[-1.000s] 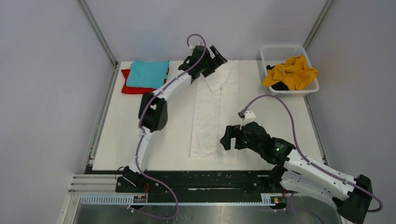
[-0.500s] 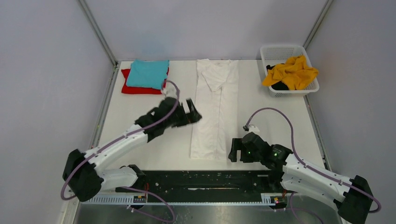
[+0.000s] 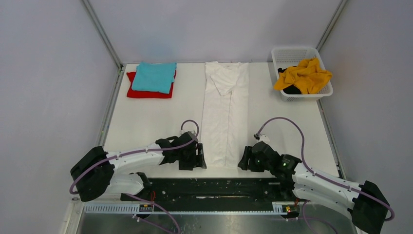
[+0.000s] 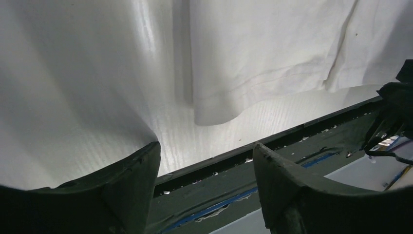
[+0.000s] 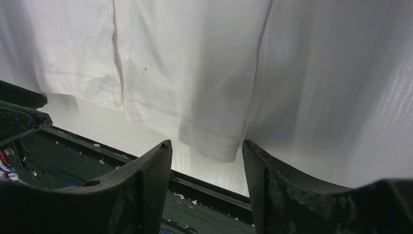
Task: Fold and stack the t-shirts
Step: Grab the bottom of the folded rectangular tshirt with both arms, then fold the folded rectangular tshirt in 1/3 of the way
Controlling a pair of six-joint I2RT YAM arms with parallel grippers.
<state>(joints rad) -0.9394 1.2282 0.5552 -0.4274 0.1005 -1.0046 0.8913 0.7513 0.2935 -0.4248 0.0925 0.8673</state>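
Near hem of white t-shirt lies between left tool and right tool

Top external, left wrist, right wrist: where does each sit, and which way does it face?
Top external: above, behind the bases, looking down at the table; shows both arms, left end effector and right end effector.
Left wrist: on the left arm, facing the left hem corner of the white t-shirt; open fingers show.
Right wrist: on the right arm, facing the right hem corner; open fingers show.
Shared: all three see the shirt's near hem.
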